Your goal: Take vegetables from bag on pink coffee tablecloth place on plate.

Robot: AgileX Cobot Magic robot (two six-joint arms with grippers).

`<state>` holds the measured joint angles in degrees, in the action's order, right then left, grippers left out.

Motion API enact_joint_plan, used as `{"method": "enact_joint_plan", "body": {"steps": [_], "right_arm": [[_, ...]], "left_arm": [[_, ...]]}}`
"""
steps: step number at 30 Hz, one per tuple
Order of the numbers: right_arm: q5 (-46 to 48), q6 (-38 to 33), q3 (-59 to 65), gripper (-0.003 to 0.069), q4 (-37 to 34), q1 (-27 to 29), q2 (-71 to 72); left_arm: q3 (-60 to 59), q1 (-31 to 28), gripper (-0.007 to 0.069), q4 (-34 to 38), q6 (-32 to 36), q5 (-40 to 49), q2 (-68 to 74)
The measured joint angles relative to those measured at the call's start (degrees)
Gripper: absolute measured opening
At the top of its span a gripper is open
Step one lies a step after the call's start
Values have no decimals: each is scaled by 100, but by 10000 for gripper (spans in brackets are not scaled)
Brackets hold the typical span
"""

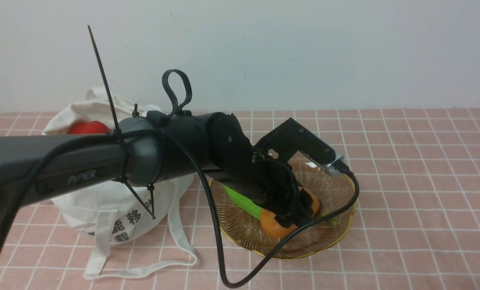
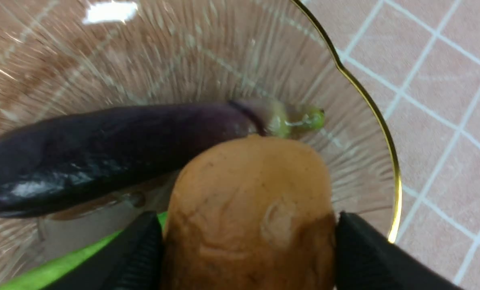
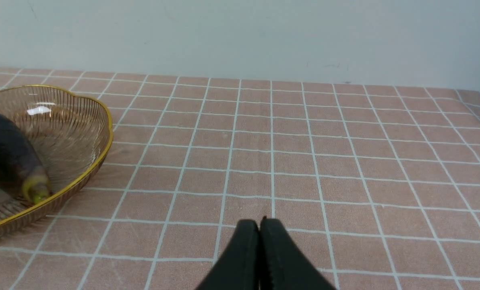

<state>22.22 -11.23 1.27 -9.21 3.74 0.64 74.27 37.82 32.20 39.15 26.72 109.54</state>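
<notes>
My left gripper [image 1: 292, 213] reaches over the plate [image 1: 324, 237] and is open around an orange-brown potato [image 2: 252, 209], low inside the dish between both black fingers [image 2: 135, 249]. A dark purple eggplant [image 2: 103, 149] lies in the plate just beyond the potato, and a green vegetable [image 1: 242, 201] lies beside it. The white bag [image 1: 99, 209] stands at the left on the pink tablecloth [image 1: 405, 181], with the red pepper [image 1: 87, 128] showing in its mouth. My right gripper [image 3: 259, 225] is shut and empty, raised over the cloth to the right of the plate [image 3: 83, 121].
The left arm's cable [image 1: 216, 241] loops down in front of the plate. The bag's long straps [image 1: 143, 270] trail on the cloth toward the front. A white wall runs behind the table.
</notes>
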Motion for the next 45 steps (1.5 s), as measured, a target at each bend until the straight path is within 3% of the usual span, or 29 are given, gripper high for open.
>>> {"method": "enact_joint_plan", "body": {"steps": [1,5,11,14,15,16,18,19,23,28,40,45], "right_arm": [[0,0,0,-12,0,0,0],[0,0,0,-12,0,0,0],[0,0,0,-12,0,0,0],[0,0,0,-12,0,0,0],[0,0,0,-12,0,0,0],[0,0,0,-12,0,0,0],[0,0,0,-12,0,0,0],[0,0,0,-12,0,0,0],[0,0,0,-12,0,0,0],[0,0,0,-12,0,0,0],[0,0,0,-12,0,0,0],[0,0,0,-12,0,0,0]], "left_arm": [[0,0,577,6,-95,0,4],[0,0,622,0,-183,0,-61],[67,0,590,-297,-283,67,-531],[176,0,519,-574,-501,230,-904],[245,0,433,-884,-744,374,-1280],[256,0,407,-918,-774,384,-1389],[290,0,192,-1463,-1300,544,-2190],[297,0,130,-1601,-1473,568,-2519],[302,0,7,-2122,-2252,615,-3732],[164,0,-5,-2603,-2545,700,-5065],[-1050,0,-5,-2708,-2617,921,-7344],[-1497,0,-5,-2809,-2962,927,-7935]]}}
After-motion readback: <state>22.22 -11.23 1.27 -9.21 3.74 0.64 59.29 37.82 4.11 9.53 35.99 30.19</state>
